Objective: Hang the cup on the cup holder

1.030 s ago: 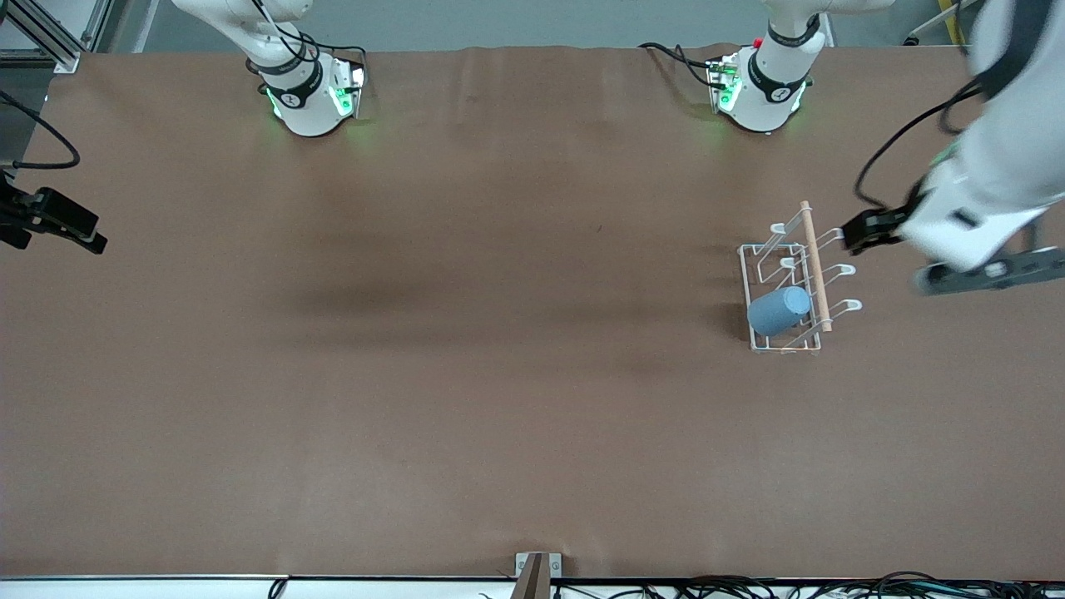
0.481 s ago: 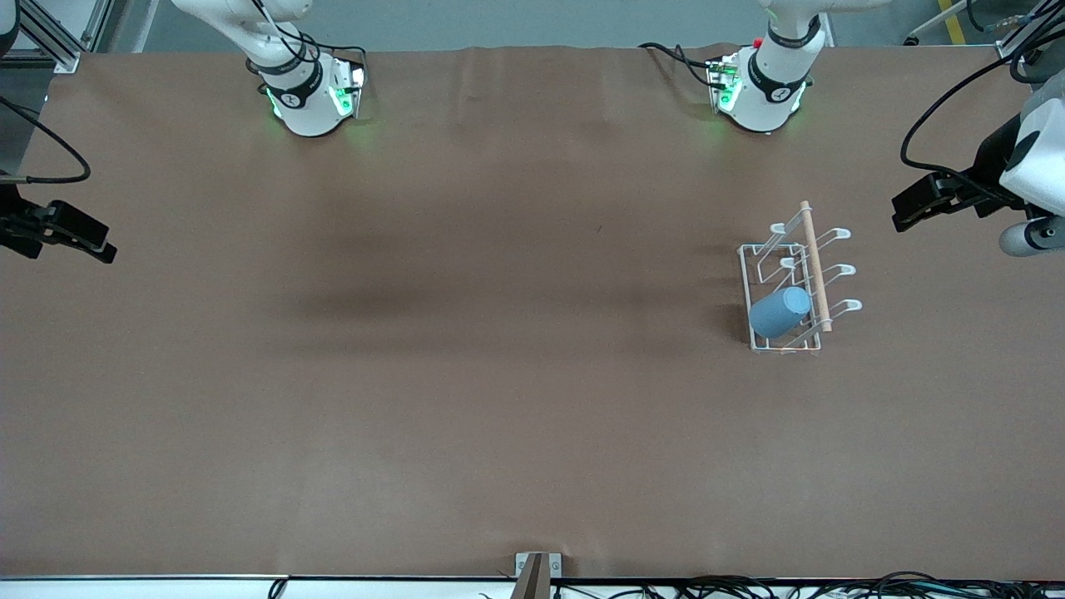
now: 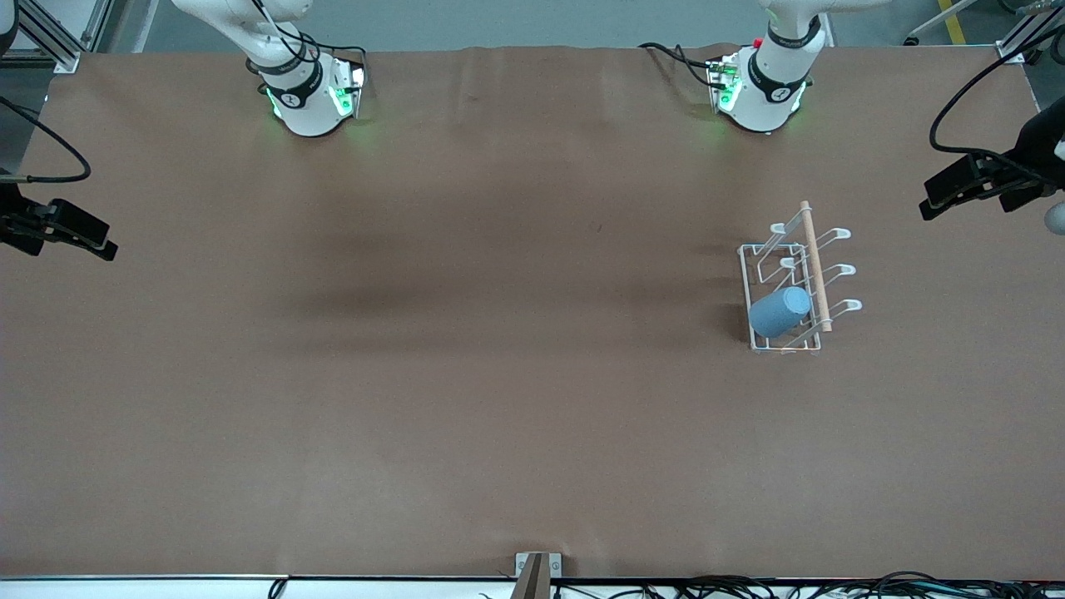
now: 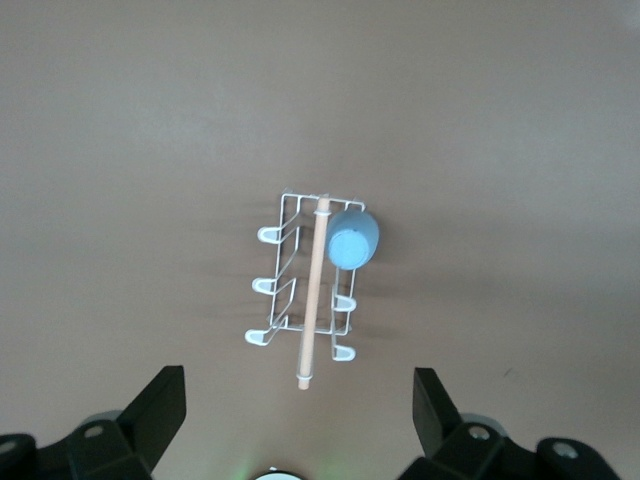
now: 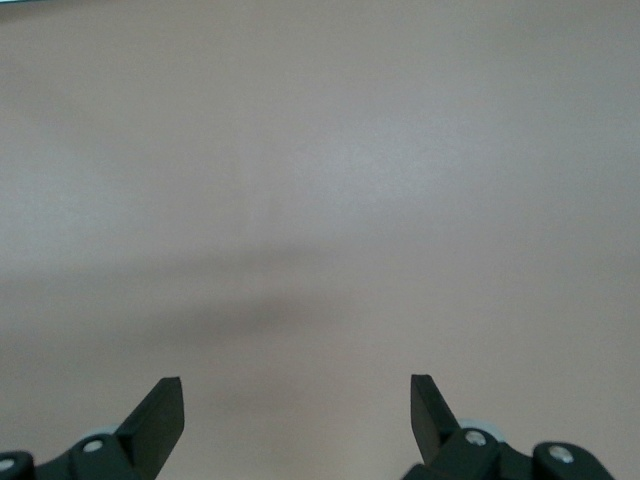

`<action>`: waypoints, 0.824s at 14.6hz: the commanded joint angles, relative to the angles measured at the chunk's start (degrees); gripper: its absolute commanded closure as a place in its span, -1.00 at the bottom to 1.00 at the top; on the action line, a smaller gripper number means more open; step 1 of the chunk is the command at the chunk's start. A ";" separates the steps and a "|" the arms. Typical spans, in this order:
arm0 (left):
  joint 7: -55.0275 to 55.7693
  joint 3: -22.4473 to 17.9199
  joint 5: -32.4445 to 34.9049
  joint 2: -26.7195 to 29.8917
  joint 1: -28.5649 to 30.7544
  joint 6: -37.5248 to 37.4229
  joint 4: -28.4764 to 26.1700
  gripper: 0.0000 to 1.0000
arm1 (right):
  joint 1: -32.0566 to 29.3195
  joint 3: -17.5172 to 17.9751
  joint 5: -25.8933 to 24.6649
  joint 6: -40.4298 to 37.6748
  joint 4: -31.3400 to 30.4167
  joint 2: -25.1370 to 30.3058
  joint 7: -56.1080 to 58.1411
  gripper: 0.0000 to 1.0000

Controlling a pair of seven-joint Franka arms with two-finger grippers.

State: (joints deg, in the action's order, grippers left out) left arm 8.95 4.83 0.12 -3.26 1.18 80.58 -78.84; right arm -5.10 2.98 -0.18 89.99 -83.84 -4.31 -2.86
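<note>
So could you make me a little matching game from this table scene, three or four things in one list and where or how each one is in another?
Things:
1. cup
2. wooden rod
3. left gripper
4. right gripper

States:
A. light-coloured, running along the top of the cup holder
B. open, over bare brown table only
C. light blue, hung on a prong of the rack
D. open, holding nothing, up above the rack

Pairs: 1-C, 2-A, 3-D, 4-B
</note>
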 commanded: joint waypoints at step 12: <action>-5.25 0.44 0.14 10.38 -0.92 5.38 -15.47 -1.00 | -0.35 0.19 -0.97 0.19 -0.27 0.70 -1.54 -1.00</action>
State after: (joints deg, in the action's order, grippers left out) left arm 4.40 4.75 -0.01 6.41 0.43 85.18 -93.71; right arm -5.14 2.88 -0.18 90.41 -83.79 -4.31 -3.59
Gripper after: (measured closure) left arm 0.000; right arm 0.000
